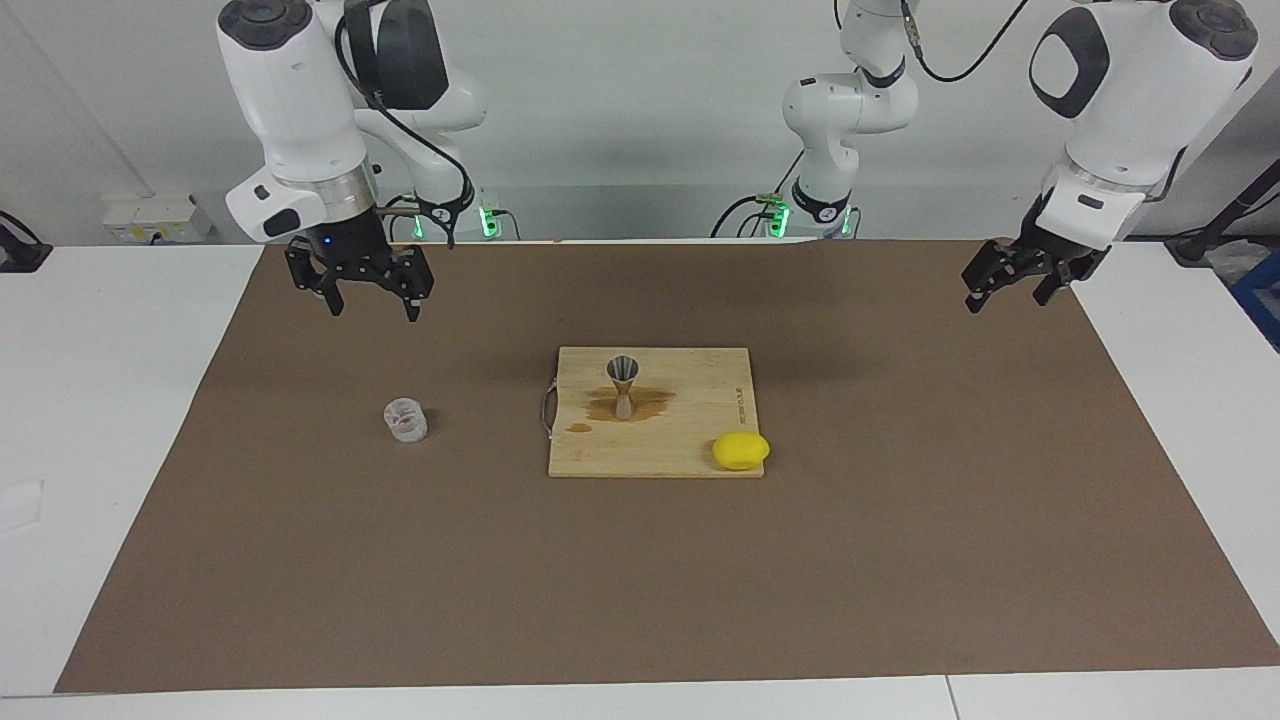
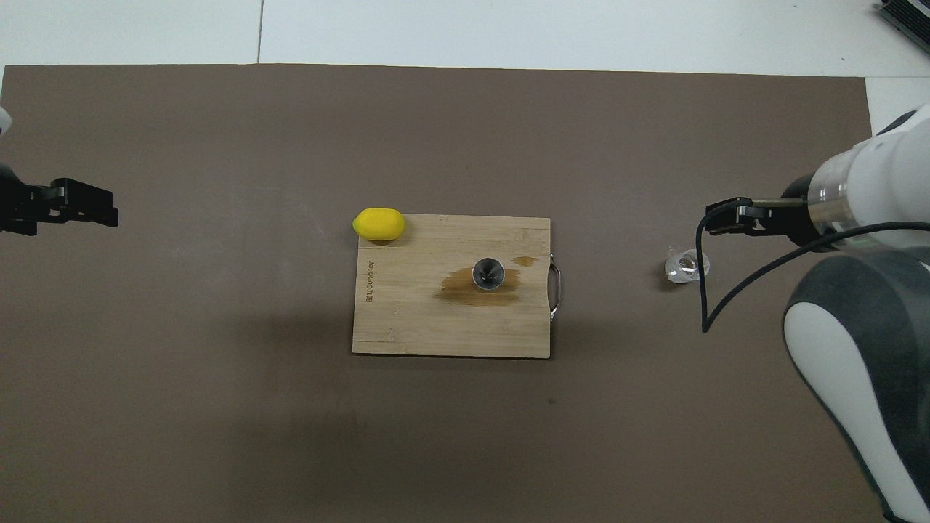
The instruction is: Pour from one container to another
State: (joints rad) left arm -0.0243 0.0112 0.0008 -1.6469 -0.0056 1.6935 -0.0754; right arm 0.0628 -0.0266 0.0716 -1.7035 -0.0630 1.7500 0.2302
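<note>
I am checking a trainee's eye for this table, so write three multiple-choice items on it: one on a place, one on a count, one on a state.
1. Where does the metal jigger stand?
A. on the wooden board, in a brown wet patch
B. on the brown mat beside the clear cup
C. on top of the lemon

2. How many lemons are there?
A. none
B. one
C. three

3. What is the state of the right hand?
A. shut on the clear cup
B. shut on the jigger
C. open and holding nothing, raised above the mat

Answers:
1 A: the jigger is upright on the board, with the stain spread around its foot.
2 B: a single yellow lemon lies at the board's corner.
3 C: its fingers stand apart in the air, while the clear cup sits alone on the mat.
</note>
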